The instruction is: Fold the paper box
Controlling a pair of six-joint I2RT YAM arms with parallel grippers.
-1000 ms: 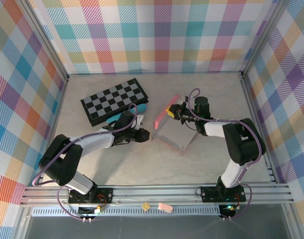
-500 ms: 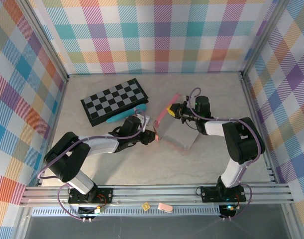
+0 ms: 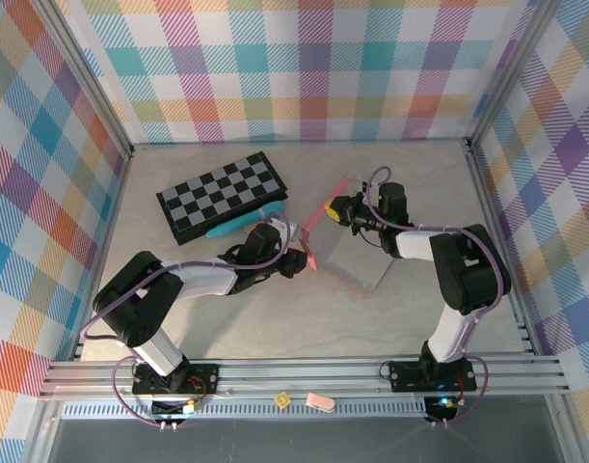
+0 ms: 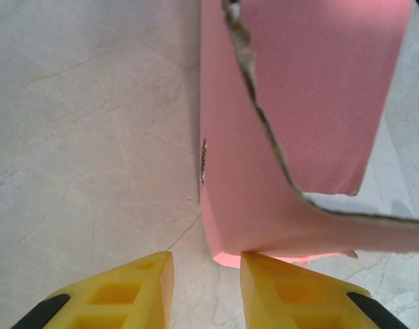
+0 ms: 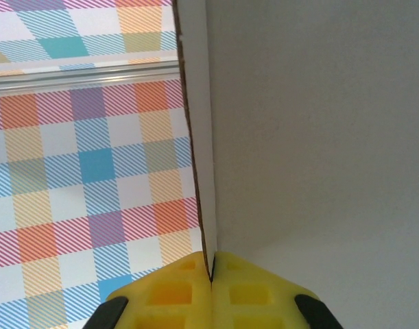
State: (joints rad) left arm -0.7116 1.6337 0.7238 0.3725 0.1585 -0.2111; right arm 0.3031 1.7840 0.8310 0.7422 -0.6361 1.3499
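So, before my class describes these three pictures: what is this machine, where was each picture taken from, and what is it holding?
Two robot arms are bolted at a table edge. One picture looks down from above; the other two come from cameras on each wrist. The right tool is pinched shut on a raised flap of the pink paper box. The left tool, jaws apart, sits at a corner of the box. A checkered board and teal bar lie aside.
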